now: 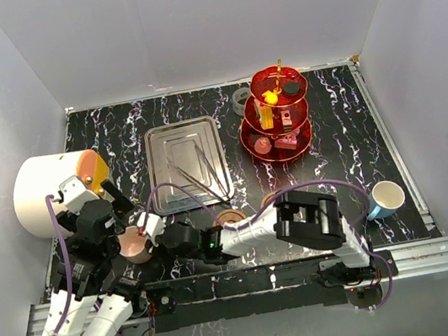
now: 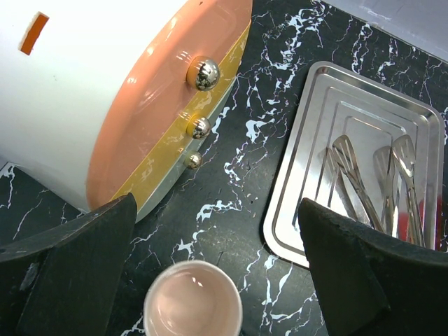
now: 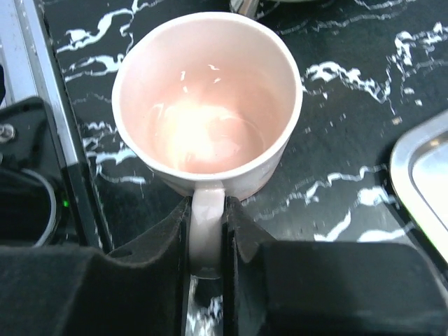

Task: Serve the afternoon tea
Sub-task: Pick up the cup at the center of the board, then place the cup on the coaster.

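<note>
The pink cup stands upright and empty on the black marble table near the front left. My right gripper reaches across the near edge and is shut on its handle; the cup's bowl shows just beyond the fingers. My left gripper is open and hovers above the pink cup, touching nothing. The blue cup stands upright at the right. A brown saucer sits by the right arm; a second is mostly hidden. The red three-tier stand holds several sweets.
The big white drum with an orange face stands close to the left of my left gripper and also shows in the left wrist view. The silver tray holds tongs. Grey walls enclose the table.
</note>
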You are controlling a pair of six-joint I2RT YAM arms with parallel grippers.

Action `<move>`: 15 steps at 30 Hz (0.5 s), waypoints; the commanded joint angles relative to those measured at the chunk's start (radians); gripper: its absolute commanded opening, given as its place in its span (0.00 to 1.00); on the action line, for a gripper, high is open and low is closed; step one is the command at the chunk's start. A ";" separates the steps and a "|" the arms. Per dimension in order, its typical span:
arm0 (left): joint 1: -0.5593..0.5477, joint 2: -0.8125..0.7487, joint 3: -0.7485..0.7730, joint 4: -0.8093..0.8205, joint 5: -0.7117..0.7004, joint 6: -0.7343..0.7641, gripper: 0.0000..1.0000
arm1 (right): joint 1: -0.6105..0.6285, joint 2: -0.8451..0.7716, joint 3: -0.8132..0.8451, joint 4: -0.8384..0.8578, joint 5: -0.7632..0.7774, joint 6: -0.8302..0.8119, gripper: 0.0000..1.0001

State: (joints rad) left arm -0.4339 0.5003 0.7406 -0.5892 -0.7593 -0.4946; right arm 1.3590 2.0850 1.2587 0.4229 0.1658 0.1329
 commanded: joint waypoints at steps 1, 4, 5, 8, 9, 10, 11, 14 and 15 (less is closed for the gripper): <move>0.000 0.002 0.022 -0.004 -0.012 0.003 0.99 | 0.003 -0.174 -0.104 0.006 0.043 0.049 0.00; 0.000 0.002 0.024 -0.004 -0.011 0.003 0.99 | 0.011 -0.307 -0.212 -0.019 0.092 0.094 0.00; 0.000 0.001 0.023 -0.003 -0.010 0.004 0.99 | 0.017 -0.362 -0.254 -0.024 0.117 0.107 0.00; 0.000 0.000 0.022 0.002 0.001 0.009 0.99 | 0.026 -0.510 -0.382 -0.033 0.205 0.153 0.00; 0.000 0.001 0.021 0.004 0.004 0.010 0.99 | 0.029 -0.554 -0.421 -0.044 0.241 0.161 0.00; 0.000 0.001 0.020 0.005 0.005 0.011 0.99 | 0.032 -0.604 -0.464 -0.061 0.284 0.172 0.00; 0.000 0.002 0.021 0.004 0.006 0.011 0.99 | 0.034 -0.651 -0.494 -0.084 0.319 0.185 0.00; 0.000 0.006 0.021 0.008 0.014 0.013 0.99 | 0.034 -0.804 -0.581 -0.125 0.401 0.222 0.00; 0.000 0.007 0.020 0.009 0.017 0.014 0.99 | 0.034 -0.842 -0.608 -0.136 0.428 0.231 0.00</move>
State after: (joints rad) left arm -0.4339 0.5011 0.7406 -0.5873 -0.7464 -0.4911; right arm 1.3918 1.4158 0.7017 0.2184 0.4034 0.2939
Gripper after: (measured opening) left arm 0.986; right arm 0.160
